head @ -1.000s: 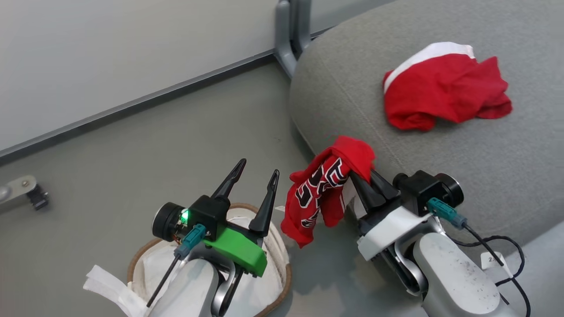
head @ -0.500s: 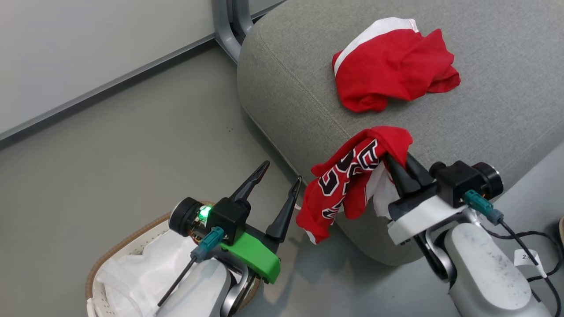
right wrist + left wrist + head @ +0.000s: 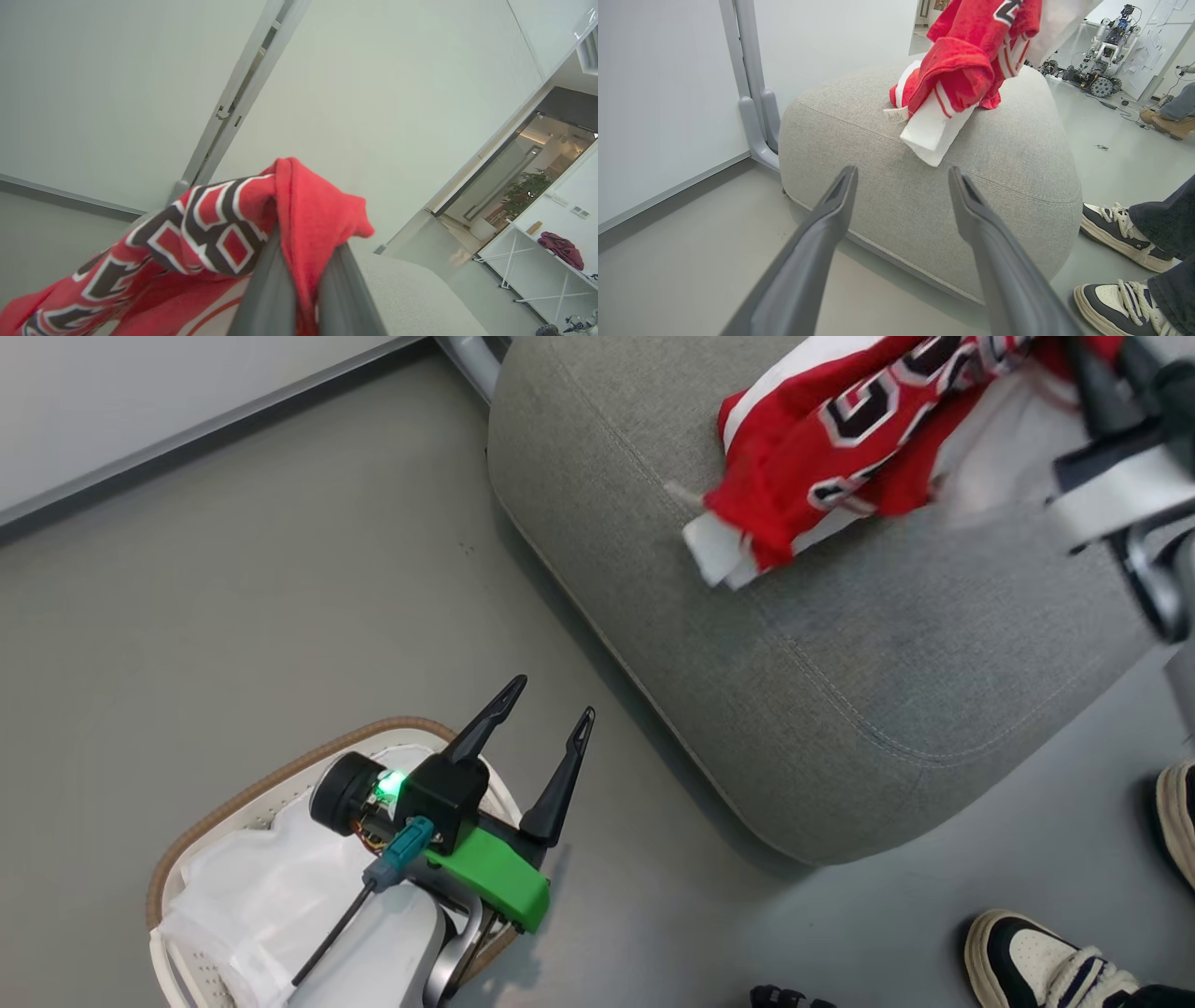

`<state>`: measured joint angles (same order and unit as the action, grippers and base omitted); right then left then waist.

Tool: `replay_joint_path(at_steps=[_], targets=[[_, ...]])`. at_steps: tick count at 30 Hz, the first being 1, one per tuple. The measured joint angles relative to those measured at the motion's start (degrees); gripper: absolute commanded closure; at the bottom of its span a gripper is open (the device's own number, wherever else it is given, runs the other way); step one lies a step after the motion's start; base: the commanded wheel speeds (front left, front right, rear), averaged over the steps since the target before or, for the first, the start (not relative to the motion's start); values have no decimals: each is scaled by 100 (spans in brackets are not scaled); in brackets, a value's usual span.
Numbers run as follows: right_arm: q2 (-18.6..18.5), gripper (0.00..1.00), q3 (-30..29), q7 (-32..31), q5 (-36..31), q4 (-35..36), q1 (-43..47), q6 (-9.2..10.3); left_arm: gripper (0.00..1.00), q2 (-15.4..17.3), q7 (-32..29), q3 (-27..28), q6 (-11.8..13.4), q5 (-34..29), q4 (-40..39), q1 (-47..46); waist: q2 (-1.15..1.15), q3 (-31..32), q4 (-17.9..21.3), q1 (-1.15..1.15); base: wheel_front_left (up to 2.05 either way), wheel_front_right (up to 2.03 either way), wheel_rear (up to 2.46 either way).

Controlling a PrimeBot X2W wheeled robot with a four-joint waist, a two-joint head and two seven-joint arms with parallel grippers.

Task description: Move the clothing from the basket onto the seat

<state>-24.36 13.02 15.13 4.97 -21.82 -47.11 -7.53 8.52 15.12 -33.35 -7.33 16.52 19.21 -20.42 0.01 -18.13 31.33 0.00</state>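
Across the right half of the head view spreads the seat (image 3: 840,709), a big grey cushion on the grey floor (image 3: 233,616). At the lower left of that view stands the basket (image 3: 271,775), brown rim showing, with a crumpled white liner sheet (image 3: 252,896) inside it.

At the upper right, over the seat, hangs the clothing (image 3: 840,439), a red jersey with black-and-white lettering. My right gripper (image 3: 308,245) is clenched on a fold of it, the red cloth pinched between both fingers. From the left wrist view the jersey droops from the top of the frame, and its white lower end reaches down to the cushion's top. I cannot tell whether it rests there or only brushes it. Behind it a second garment (image 3: 775,378), red with a white band, lies on the seat.

My left gripper (image 3: 551,700) is released, fingers spread wide with nothing between them. In the head view it sits at the lower middle, above the basket's right side and pointing toward the seat.

A person's shoes (image 3: 1036,961) stand on the floor at the lower right, near the seat's corner. A small white label (image 3: 894,114) lies at the cloth's left edge on the cushion.
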Motion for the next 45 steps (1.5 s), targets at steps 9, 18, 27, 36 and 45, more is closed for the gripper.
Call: replay_joint_path(at_steps=[9,18,27,36,45], targets=[[-610,100,-904,2,-221,-1141,-1187,-1,0,148,1,-52,0,8,-54,-241,-1,-372,-409,0,0,0,0],[-715,100,-2763,1,-769,-2160,-1204,0,0,330,0,29,-3,56,-68,-435,0,-749,-944,1,0,0,0],[24,100,-3516,1,-1227,-2186,-839,0,0,582,0,188,-4,46,-92,-431,0,-1221,-1188,1,0,0,0],[673,0,-3776,1,-1312,-1863,-75,0,0,576,0,244,-4,42,-43,-459,0,-1289,-1252,1,0,0,0],[1450,0,-3883,1,-1156,-782,1218,0,0,476,0,622,-4,-1,110,-342,-1,-1011,-1277,0,0,0,0]])
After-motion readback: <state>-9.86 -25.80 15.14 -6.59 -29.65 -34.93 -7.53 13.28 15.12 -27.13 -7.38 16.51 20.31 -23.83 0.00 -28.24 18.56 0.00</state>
